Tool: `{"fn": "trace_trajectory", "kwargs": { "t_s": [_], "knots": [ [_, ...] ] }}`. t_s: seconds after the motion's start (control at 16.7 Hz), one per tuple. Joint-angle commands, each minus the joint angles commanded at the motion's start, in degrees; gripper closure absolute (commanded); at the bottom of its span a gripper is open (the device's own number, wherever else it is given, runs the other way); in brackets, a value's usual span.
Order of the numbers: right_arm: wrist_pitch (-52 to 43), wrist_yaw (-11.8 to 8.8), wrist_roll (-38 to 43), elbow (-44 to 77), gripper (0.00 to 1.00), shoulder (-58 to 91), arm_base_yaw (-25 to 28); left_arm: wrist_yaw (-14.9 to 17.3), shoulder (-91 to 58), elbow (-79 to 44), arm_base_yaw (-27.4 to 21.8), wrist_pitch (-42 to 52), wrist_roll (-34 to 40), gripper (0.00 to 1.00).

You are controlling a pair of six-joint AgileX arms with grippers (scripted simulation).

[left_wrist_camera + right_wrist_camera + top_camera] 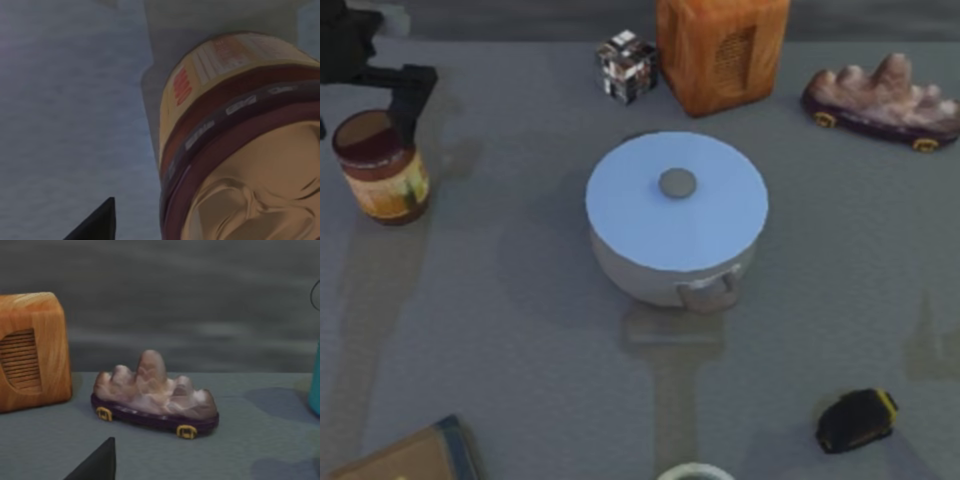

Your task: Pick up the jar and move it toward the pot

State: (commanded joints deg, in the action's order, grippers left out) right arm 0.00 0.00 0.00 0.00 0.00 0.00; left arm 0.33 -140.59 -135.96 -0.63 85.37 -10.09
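The jar (382, 167), with a dark brown lid and yellow-orange label, stands upright near the table's left edge. My left gripper (408, 92) hangs just behind it, open, with one dark finger (95, 226) showing beside the lid. The jar (235, 140) fills most of the left wrist view and looks very close; nothing grips it. The pot (676, 218), silver-grey with a light-blue lid, grey knob and side handle, sits mid-table, well right of the jar. My right gripper (160, 462) is out of the top view, open, facing the far right corner.
An orange-brown wooden block (722, 52) and a patterned cube (626, 66) stand behind the pot. A rock ornament on a purple base (882, 95) lies far right. Near the front are a black object (857, 419), a book corner (415, 455) and a white cup rim (695, 472).
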Motion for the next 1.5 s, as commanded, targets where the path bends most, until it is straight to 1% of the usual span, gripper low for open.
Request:
{"fn": "trace_trajectory", "kwargs": {
  "t_s": [0.24, 0.6, 0.9, 1.5],
  "knots": [
    [0.0, 0.0, 0.0, 0.0, 0.0, 0.0, 0.0, 0.0, 0.1, 1.1, -0.2, -1.1, 0.1, 0.0],
    [0.0, 0.0, 0.0, 0.0, 0.0, 0.0, 0.0, 0.0, 0.9, 12.1, 0.0, -11.1, 0.0, 0.0],
    [0.0, 0.0, 0.0, 0.0, 0.0, 0.0, 0.0, 0.0, 1.0, 13.1, 0.1, -12.1, -0.1, 0.0],
    [0.0, 0.0, 0.0, 0.0, 0.0, 0.0, 0.0, 0.0, 1.0, 13.1, 0.1, -12.1, -0.1, 0.75]
  ]
}}
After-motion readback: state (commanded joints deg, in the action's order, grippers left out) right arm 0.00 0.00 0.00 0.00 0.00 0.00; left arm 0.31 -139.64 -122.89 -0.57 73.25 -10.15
